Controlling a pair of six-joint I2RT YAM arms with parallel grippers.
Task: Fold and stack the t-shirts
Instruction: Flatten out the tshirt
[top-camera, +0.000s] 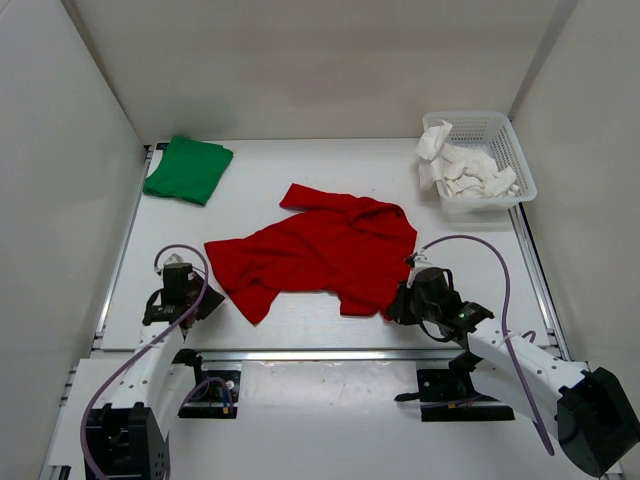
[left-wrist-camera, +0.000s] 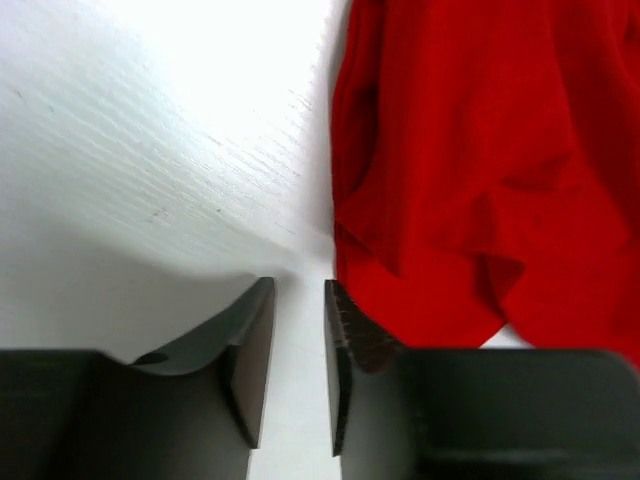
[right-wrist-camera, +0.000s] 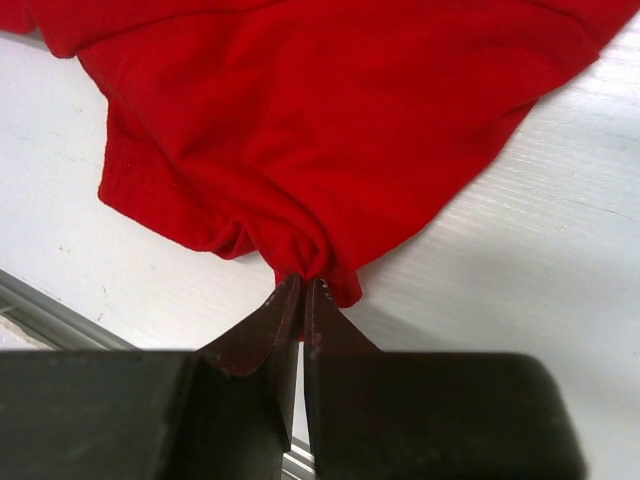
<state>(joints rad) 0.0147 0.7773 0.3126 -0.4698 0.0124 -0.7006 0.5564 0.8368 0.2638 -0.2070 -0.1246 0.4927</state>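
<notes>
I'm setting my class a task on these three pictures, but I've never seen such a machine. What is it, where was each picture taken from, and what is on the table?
Two robot arms stand at the near edge of the table. The wide picture looks down from above; the other two come from a camera on each wrist. On it lie a crumpled red t-shirt, a folded green t-shirt far left, and a basket holding a white t-shirt. The right gripper pinches the red t-shirt's edge; the left gripper is open beside it, holding nothing.
</notes>
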